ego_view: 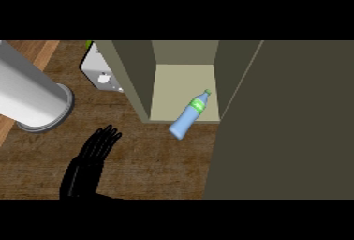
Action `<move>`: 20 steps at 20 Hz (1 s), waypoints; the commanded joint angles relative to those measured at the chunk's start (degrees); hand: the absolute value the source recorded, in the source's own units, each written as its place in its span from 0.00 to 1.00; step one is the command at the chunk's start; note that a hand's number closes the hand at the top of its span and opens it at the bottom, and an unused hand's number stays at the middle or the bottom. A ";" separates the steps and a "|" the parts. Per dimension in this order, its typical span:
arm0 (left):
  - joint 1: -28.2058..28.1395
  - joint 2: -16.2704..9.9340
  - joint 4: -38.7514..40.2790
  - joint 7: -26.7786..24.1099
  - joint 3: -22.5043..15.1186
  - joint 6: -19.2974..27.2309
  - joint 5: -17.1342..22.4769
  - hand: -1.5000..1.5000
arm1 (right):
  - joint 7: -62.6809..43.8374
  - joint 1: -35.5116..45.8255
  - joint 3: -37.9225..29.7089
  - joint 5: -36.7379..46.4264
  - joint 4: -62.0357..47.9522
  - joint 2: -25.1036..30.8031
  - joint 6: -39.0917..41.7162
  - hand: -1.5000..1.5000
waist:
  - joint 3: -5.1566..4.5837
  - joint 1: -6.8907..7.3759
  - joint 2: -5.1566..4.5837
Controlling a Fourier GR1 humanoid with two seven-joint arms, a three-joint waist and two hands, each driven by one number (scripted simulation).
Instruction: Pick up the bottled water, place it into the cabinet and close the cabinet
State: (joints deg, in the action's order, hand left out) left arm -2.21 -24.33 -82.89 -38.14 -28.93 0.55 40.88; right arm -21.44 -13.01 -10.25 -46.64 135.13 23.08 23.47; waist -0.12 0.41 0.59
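Observation:
The bottled water (pixel 188 116) is pale blue with a green label and green cap. It lies tilted, cap end inside the open cabinet (pixel 181 77) and base sticking out over the shelf's front edge. No hand touches it. My left hand (pixel 90 161) shows at the lower left above the wooden counter, fingers straight and pointing up, well to the left of the bottle. The cabinet's door (pixel 290 122) stands open as a large olive panel filling the right side. My right hand does not show.
A big grey cylinder (pixel 31 93) stands at the left on the wooden counter (pixel 152 159). A white appliance (pixel 102 71) sits behind the cabinet's left wall (pixel 135 79).

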 commanded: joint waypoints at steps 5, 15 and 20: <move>-8.40 -9.65 -5.37 -2.10 7.08 0.34 0.30 0.00 | -5.90 0.43 13.21 8.53 15.73 -1.33 -8.28 1.00 | -0.09 -0.18 0.13; -16.52 -16.66 -14.56 -3.16 9.33 -2.73 0.50 0.00 | -8.04 16.10 30.89 15.72 10.29 -2.71 -17.85 1.00 | -0.23 0.77 0.83; -17.49 -18.83 -16.43 -1.43 11.57 -3.61 2.61 0.00 | -8.72 27.10 40.12 20.64 3.63 -6.46 -24.38 1.00 | -0.29 0.99 0.80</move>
State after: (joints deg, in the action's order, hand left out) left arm -17.43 -41.19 -97.37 -39.94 -18.83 -2.24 42.39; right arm -27.98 9.01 23.79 -39.65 132.96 18.33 4.64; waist -0.32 1.10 1.13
